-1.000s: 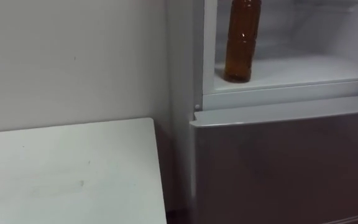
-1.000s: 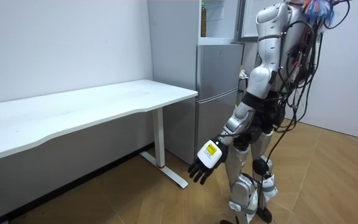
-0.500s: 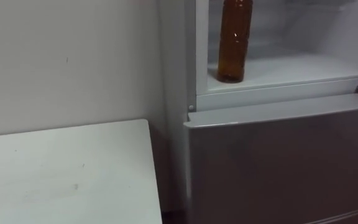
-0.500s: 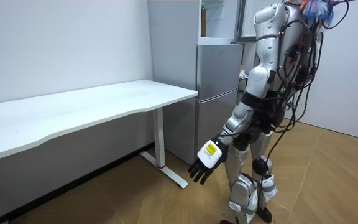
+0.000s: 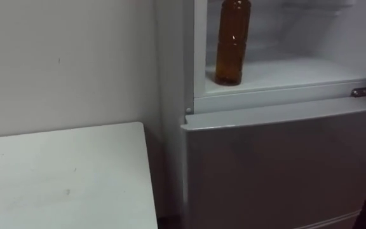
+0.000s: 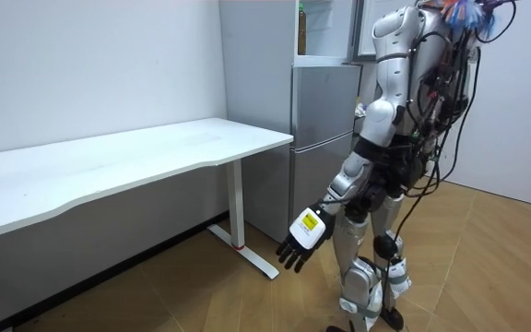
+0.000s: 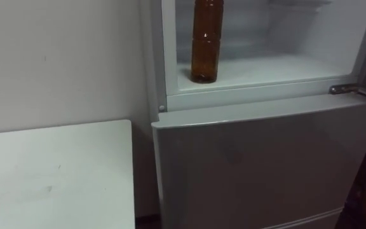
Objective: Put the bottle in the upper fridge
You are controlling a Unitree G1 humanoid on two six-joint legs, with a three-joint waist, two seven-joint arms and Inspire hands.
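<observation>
An amber bottle [image 5: 231, 44] with brown liquid stands upright at the left front of the white shelf [image 5: 297, 70] in the open upper fridge compartment. It also shows as a small amber shape [image 6: 300, 37] in the room view. Nothing touches it. I stand facing the fridge [image 6: 325, 138]. My left hand [image 6: 300, 242] hangs low at my side, away from the fridge, its fingers relaxed and holding nothing.
The grey lower fridge door [image 5: 278, 165] is closed below the shelf. A metal hinge [image 5: 364, 91] sits at the shelf's right end. A white table [image 5: 56, 178] stands against the wall just left of the fridge. Wooden floor [image 6: 487, 267] lies around me.
The eye view has drifted so the fridge and table sit further left, which is the camera's own shift. My left hand has swung slightly. The bottle stays put.
</observation>
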